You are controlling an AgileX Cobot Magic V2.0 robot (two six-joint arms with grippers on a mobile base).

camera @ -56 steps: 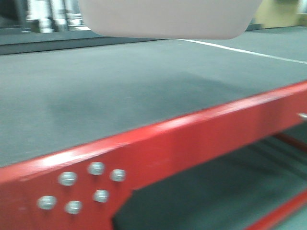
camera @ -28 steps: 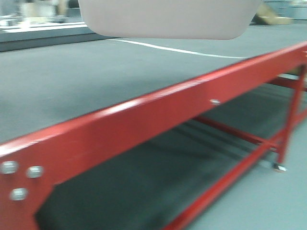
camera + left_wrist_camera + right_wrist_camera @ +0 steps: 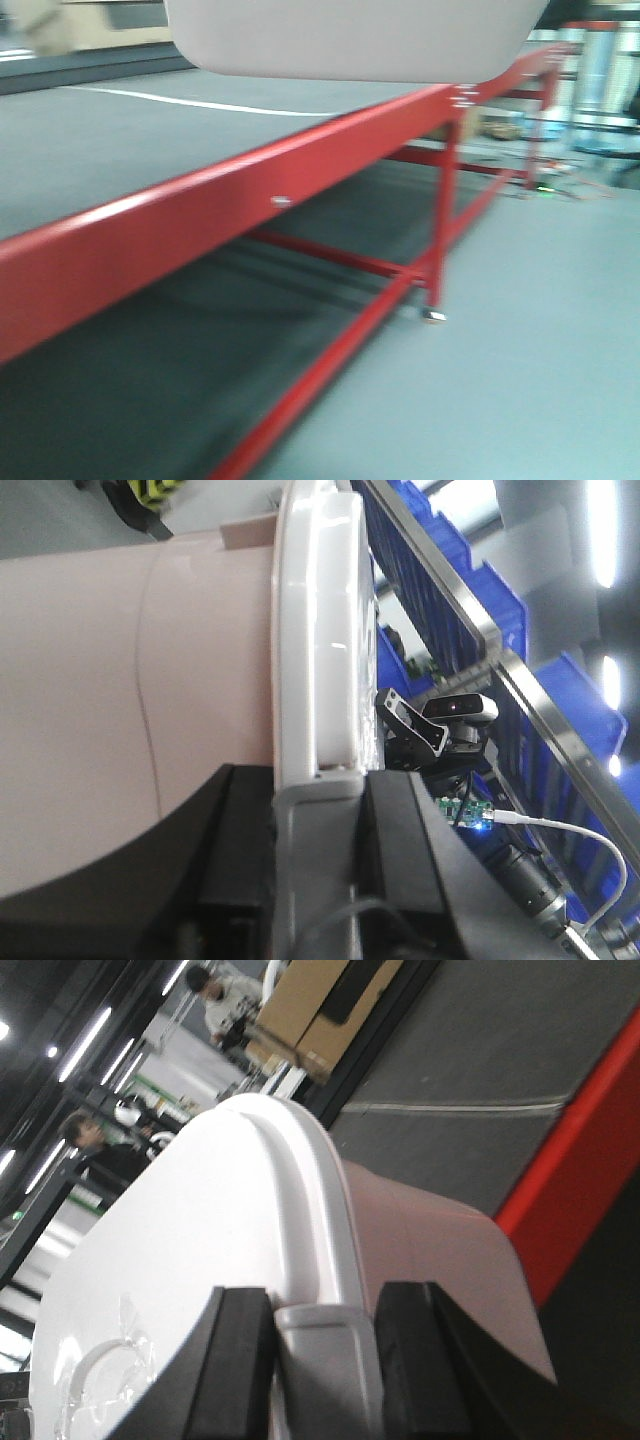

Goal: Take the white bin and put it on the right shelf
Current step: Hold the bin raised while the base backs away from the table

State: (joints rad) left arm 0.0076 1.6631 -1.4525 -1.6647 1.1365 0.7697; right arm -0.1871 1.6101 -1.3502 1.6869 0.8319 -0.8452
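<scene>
The white bin [image 3: 355, 40] hangs in the air at the top of the front view, only its pale pinkish-beige underside showing. In the left wrist view my left gripper [image 3: 318, 860] is shut on the grey clasp at the bin's [image 3: 120, 680] white lid rim. In the right wrist view my right gripper [image 3: 325, 1370] is shut on the grey clasp at the other end of the bin [image 3: 200, 1280]. The right shelf is hard to make out; a blurred shiny metal rack [image 3: 600, 70] shows at the far right.
The red-framed table [image 3: 200, 215] with a dark top runs diagonally below the bin, its leg [image 3: 440, 220] on the grey floor. Blue bins [image 3: 560, 680] on a steel rack show behind the left gripper. People and cardboard boxes [image 3: 310, 1010] stand in the background.
The front view has swung to the right: the red table frame slid left, and its leg, the floor and the shiny rack came into view. The bin stays fixed at the top.
</scene>
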